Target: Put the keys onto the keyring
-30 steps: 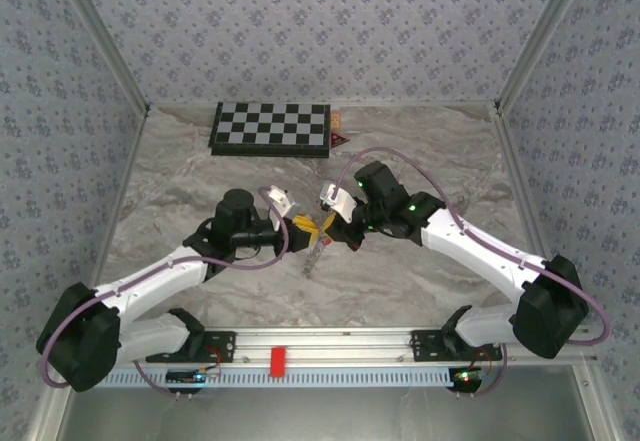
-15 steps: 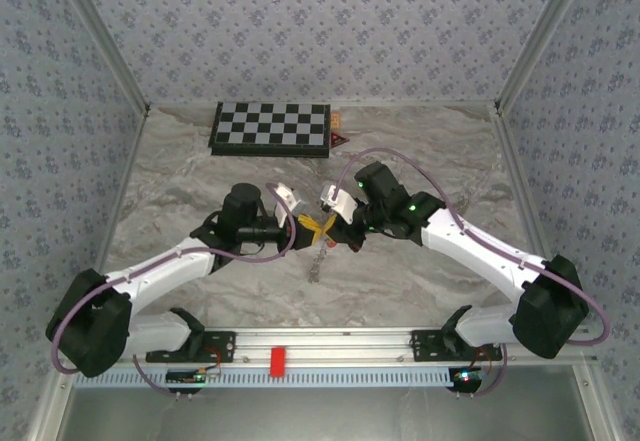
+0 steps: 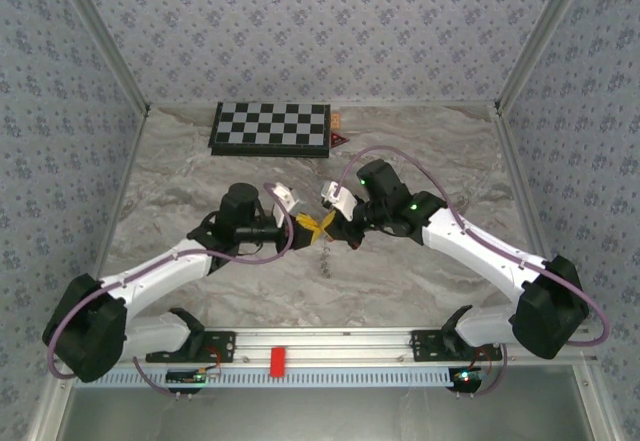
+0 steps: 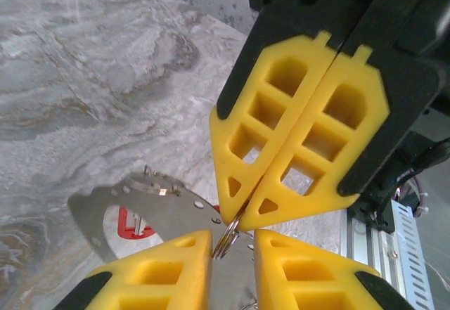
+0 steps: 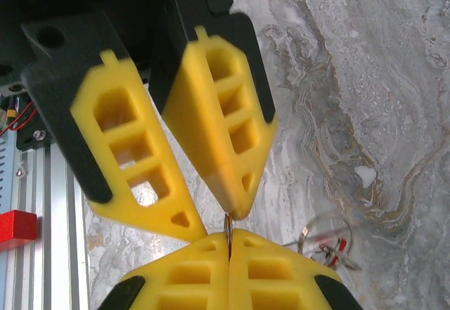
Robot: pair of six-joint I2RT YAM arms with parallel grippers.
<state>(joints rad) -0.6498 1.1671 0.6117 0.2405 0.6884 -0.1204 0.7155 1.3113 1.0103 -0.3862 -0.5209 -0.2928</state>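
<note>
Over the middle of the table my right gripper [image 3: 330,225] [image 5: 228,236] is shut on the keyring's small silvery wire ring [image 5: 227,227] [image 4: 226,238]. My left gripper [image 3: 308,224] [image 4: 232,238] meets it tip to tip and stands slightly open around that ring. The ring leans on one left finger and a gap shows to the other. Below the ring hangs the keyring's pale grey loop [image 4: 165,208] [image 5: 304,234] [image 3: 325,258]. The red heads of the keys [image 5: 340,247] [image 4: 132,223] show at that loop. I cannot tell whether they are threaded on it.
A checkerboard [image 3: 270,127] lies at the back, with a small dark-red triangular piece [image 3: 340,139] beside it. A red block [image 3: 277,359] [image 5: 15,227] sits on the metal rail [image 3: 340,346] at the near edge. Patterned walls close in both sides.
The left arm has moved in only a little and its gripper has shifted slightly back and right. The hanging loop has moved right and a little up. The right gripper has kept its hold.
</note>
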